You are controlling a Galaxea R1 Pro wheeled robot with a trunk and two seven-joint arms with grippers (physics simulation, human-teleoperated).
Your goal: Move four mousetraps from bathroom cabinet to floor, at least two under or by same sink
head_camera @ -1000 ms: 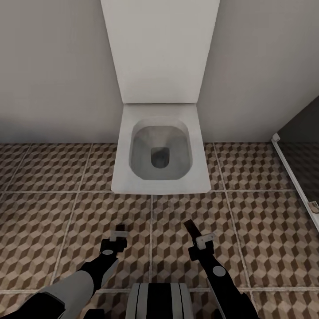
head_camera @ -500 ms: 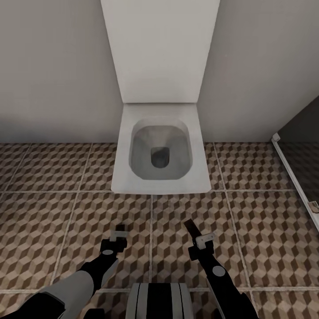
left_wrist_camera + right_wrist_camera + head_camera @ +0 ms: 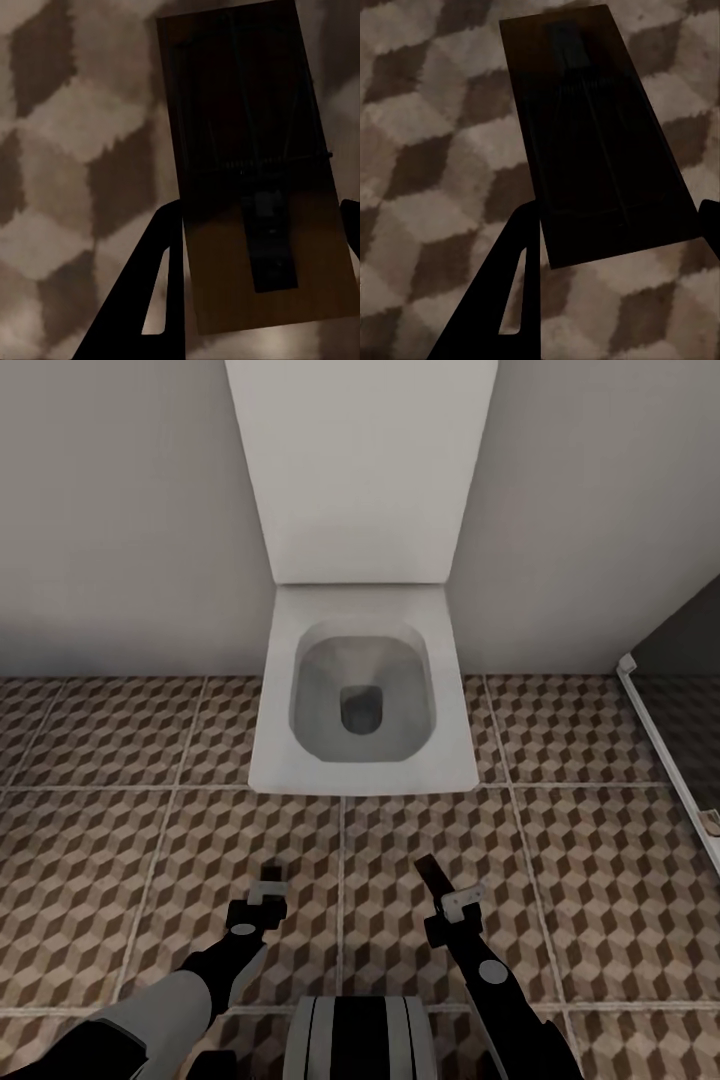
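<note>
I hold one mousetrap in each hand above the bathroom floor. My left gripper is shut on a brown wooden mousetrap, whose dark wire and bar show clearly between the fingers. My right gripper is shut on a second mousetrap, seen edge-on as a dark strip in the head view. Both hang low over the cube-patterned tiles, just in front of me. The cabinet and the bathroom sink are out of view.
A white toilet with its lid raised against the wall stands straight ahead, its front rim close to my grippers. A dark shower area with a white sill runs along the right. Open tiles lie to the left and right of the toilet.
The whole view has shifted slightly, so the camera moved a little; the toilet sits marginally higher. Both arms and their mousetraps hold the same pose.
</note>
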